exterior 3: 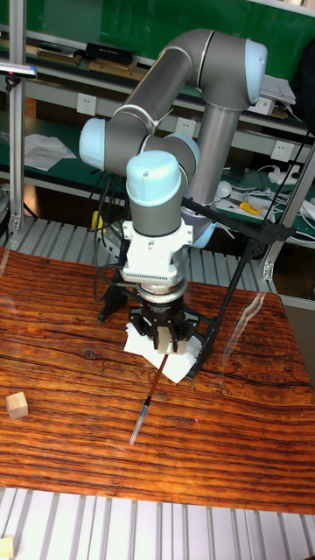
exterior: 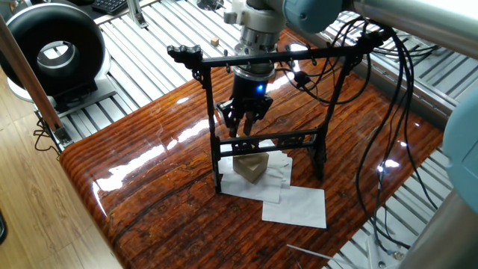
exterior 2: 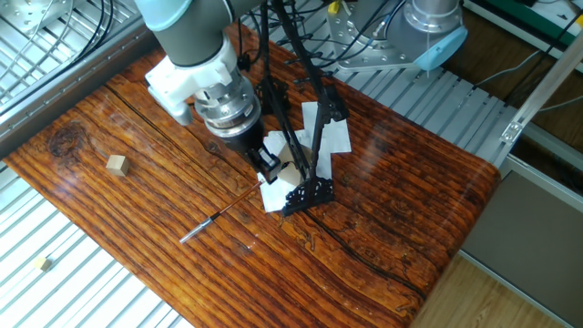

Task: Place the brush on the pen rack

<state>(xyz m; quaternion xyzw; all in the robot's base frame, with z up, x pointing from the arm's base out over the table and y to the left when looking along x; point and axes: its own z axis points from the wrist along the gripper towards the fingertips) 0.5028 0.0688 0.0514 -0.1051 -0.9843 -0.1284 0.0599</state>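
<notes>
The pen rack (exterior: 212, 119) is a tall black frame standing on white papers in the middle of the wooden table; it also shows in the other fixed view (exterior 2: 305, 193) and in the tall view (exterior 3: 229, 289). My gripper (exterior: 243, 127) hangs low just behind the rack's lower rail, with its fingers partly open. The brush (exterior 2: 223, 211) is a thin stick with a reddish-brown shaft and a pale end. It slants from between my fingers down to the table, seen clearly in the tall view (exterior 3: 149, 398). The gripper (exterior 2: 269, 171) (exterior 3: 164, 348) does not look shut on the brush's upper end.
A tan wedge block (exterior: 252, 166) sits on white paper sheets (exterior: 295, 205) under the rack. A small wooden cube (exterior 2: 116, 164) lies far from the rack. A pale thin rod (exterior: 310, 252) lies off the table's edge. Black cables (exterior: 373, 149) hang beside the rack.
</notes>
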